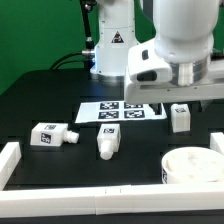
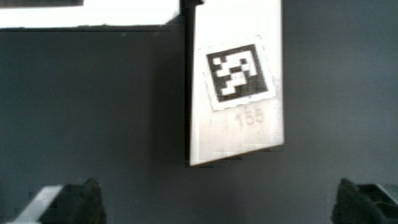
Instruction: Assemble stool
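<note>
My gripper (image 1: 184, 96) hangs just above one white leg (image 1: 180, 118), which lies on its side on the dark table at the exterior view's right. In the wrist view that leg (image 2: 237, 90) shows its tagged face, and it lies beyond my gripper (image 2: 217, 205), not between the fingers. The dark fingertips (image 2: 71, 203) stand far apart with nothing between them, so the gripper is open. Two more legs lie on their sides, one at the exterior view's left (image 1: 50, 133) and one in the middle (image 1: 108, 143). The round seat disc (image 1: 195, 166) rests at the front right.
The marker board (image 1: 120, 111) lies flat in the middle of the table, behind the lying legs. White border rails run along the left (image 1: 10, 160) and the front (image 1: 80, 196). The arm's base (image 1: 108, 45) stands at the back.
</note>
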Action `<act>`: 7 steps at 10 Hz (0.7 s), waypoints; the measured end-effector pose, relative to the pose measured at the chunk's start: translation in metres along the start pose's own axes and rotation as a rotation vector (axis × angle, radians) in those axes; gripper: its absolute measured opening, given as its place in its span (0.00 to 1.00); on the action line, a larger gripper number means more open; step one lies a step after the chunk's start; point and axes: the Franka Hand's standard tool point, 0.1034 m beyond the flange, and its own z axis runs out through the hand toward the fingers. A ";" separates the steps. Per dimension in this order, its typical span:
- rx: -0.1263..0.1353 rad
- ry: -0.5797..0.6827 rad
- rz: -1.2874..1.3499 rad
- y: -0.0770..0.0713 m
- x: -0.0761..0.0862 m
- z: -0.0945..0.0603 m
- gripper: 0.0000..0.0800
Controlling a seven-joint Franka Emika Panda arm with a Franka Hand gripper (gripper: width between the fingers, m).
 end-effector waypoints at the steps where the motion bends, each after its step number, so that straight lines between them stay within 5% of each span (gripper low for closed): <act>1: -0.017 -0.070 -0.014 -0.001 -0.004 0.004 0.81; 5: -0.033 -0.286 -0.009 -0.002 -0.008 0.010 0.81; 7: -0.018 -0.305 0.041 -0.016 -0.007 0.022 0.81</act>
